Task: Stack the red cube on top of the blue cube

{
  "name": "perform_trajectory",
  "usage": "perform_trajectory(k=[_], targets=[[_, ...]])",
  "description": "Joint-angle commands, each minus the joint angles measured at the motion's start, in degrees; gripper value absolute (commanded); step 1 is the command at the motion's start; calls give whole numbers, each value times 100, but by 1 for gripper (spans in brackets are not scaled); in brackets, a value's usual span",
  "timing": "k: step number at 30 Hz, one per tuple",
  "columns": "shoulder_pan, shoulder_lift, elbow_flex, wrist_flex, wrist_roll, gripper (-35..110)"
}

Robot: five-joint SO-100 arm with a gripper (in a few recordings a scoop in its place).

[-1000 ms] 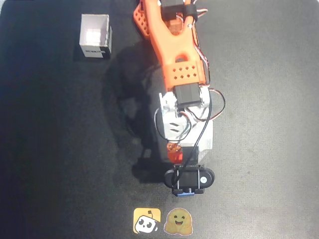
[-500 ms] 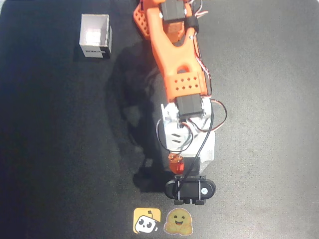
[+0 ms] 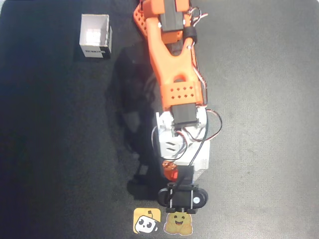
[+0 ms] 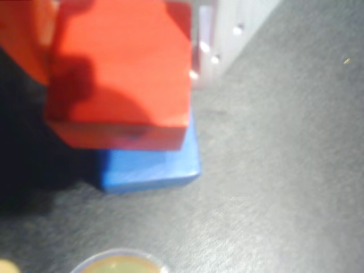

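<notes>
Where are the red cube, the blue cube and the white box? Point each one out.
red cube (image 4: 119, 74), wrist view, on its large top face.
blue cube (image 4: 153, 168), wrist view, on the face showing below the red one.
white box (image 3: 95, 36), overhead view, on its open inside.

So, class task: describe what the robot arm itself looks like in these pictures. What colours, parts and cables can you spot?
The arm has bright orange plastic links, one perforated with small holes, joined by black servo blocks. Its wrist section is white. Thin black, red and white cables loop alongside. A black camera housing sits near the hand.
</notes>
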Motion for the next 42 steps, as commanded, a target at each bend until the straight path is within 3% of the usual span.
perform_trajectory(k=[1, 36, 42], targets=[[18, -9, -378, 26, 26, 0], [-114, -360, -659, 62, -35, 0], [-141, -369, -659, 26, -35, 11]])
